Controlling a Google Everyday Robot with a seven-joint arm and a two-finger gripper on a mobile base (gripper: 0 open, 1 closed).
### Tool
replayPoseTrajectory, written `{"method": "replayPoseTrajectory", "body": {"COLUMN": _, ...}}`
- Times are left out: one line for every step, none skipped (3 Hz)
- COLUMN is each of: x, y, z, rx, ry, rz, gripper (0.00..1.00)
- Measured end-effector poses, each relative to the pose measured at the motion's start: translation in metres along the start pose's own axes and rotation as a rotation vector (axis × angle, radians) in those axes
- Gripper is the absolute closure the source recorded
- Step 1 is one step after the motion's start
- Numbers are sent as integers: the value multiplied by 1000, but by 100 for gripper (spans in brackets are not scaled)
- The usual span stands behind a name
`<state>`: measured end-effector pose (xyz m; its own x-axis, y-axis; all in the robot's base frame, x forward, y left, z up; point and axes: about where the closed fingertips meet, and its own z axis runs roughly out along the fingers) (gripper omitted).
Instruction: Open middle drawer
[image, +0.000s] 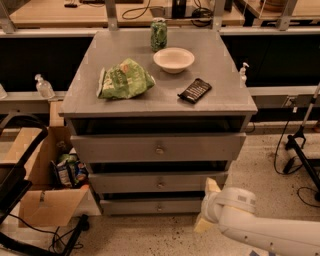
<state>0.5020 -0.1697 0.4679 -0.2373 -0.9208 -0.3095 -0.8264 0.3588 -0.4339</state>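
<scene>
The middle drawer (125, 183) is the grey front of medium height, between a taller one above and a shorter one below, with a small round knob (160, 184) at its centre. It looks shut, flush with the other fronts. My gripper (206, 206) is at the end of the white arm (260, 227) that comes in from the lower right. It is low, beside the cabinet's right front corner, at the height of the middle and bottom drawers and to the right of the knob. Its two cream fingers (212, 186) stand apart, open and empty.
On the cabinet top (225, 100) lie a green chip bag (122, 79), a white bowl (173, 59), a green can (158, 34) and a dark snack bar (195, 90). A cardboard box (45, 200) with packets stands on the floor at the left. Cables and a stand leg (300, 155) are at the right.
</scene>
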Motion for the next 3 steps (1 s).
{"method": "replayPoseTrajectory", "body": {"x": -2, "y": 0, "z": 7, "rx": 19, "ry": -2, "rz": -61, "gripper": 0}}
{"method": "replayPoseTrajectory", "body": {"x": -13, "y": 4, "z": 15, "rx": 18, "ry": 28, "rz": -105, "gripper": 0}}
{"method": "replayPoseTrajectory", "body": {"x": -17, "y": -6, "z": 46, "rx": 32, "ry": 144, "rz": -245, "gripper": 0}}
